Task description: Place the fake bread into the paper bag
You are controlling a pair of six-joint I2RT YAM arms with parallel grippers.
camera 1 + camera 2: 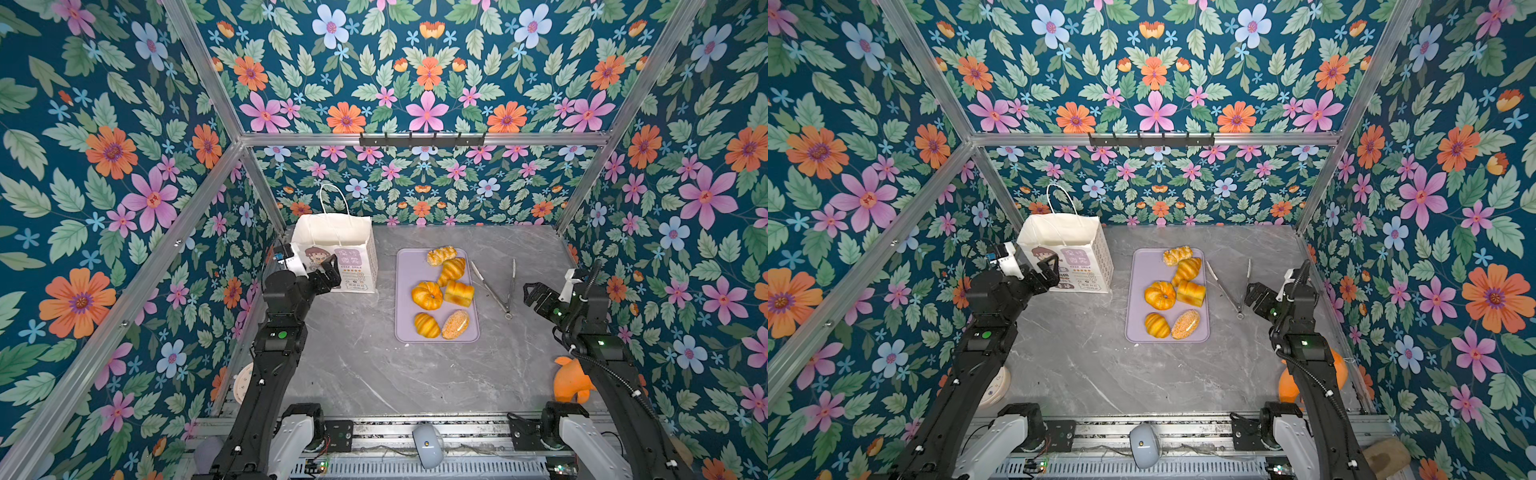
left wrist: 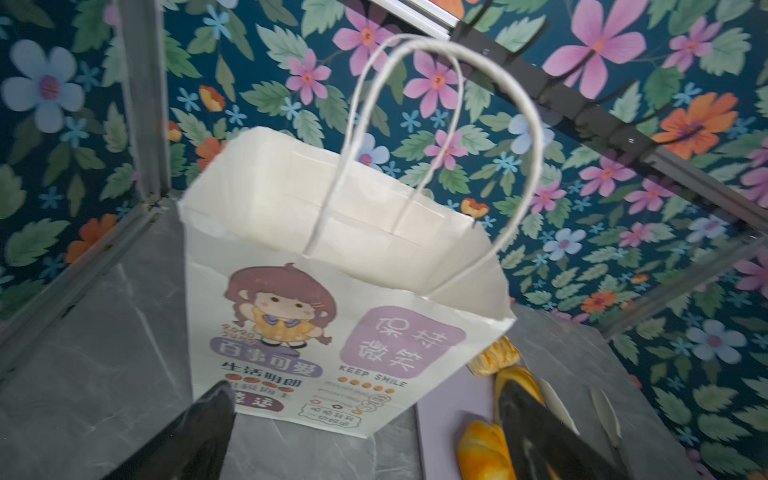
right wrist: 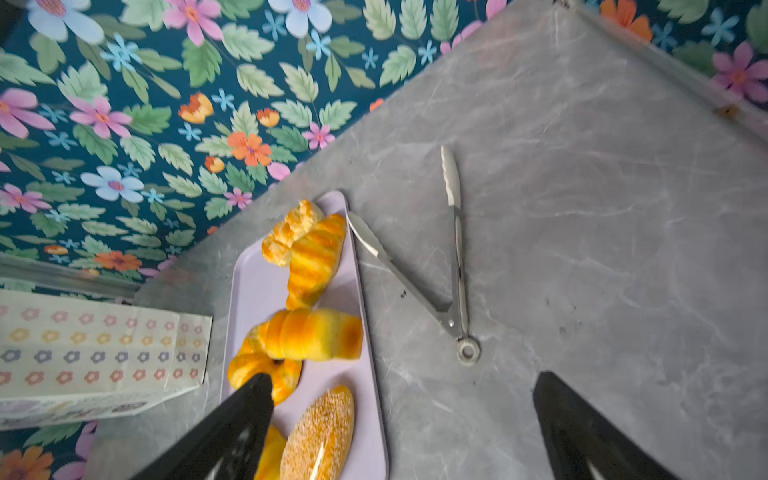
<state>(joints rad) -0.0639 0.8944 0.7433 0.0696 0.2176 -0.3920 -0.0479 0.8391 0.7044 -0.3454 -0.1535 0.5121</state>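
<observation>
The paper bag (image 1: 332,235) stands upright at the far left of the grey surface (image 1: 353,365). Its front carries a cartoon girl, the words KEEP SMILE (image 2: 372,376) and a lilac panel (image 2: 399,343) reading 保持微笑. The left gripper (image 1: 334,272) hangs just in front of that printed face, arm bent forward, jaws spread and empty. The fake bread (image 1: 457,293) — six pieces — lies on a lilac tray (image 1: 405,266) to the bag's right. The right gripper (image 1: 527,296), jaws spread wide and empty, points toward the hinge end of metal tongs (image 3: 457,257) beside the tray.

Orange plush (image 1: 571,380) half behind right arm (image 1: 604,359), paper bag (image 1: 332,232) print partly covered by left pincer (image 1: 333,270)
</observation>
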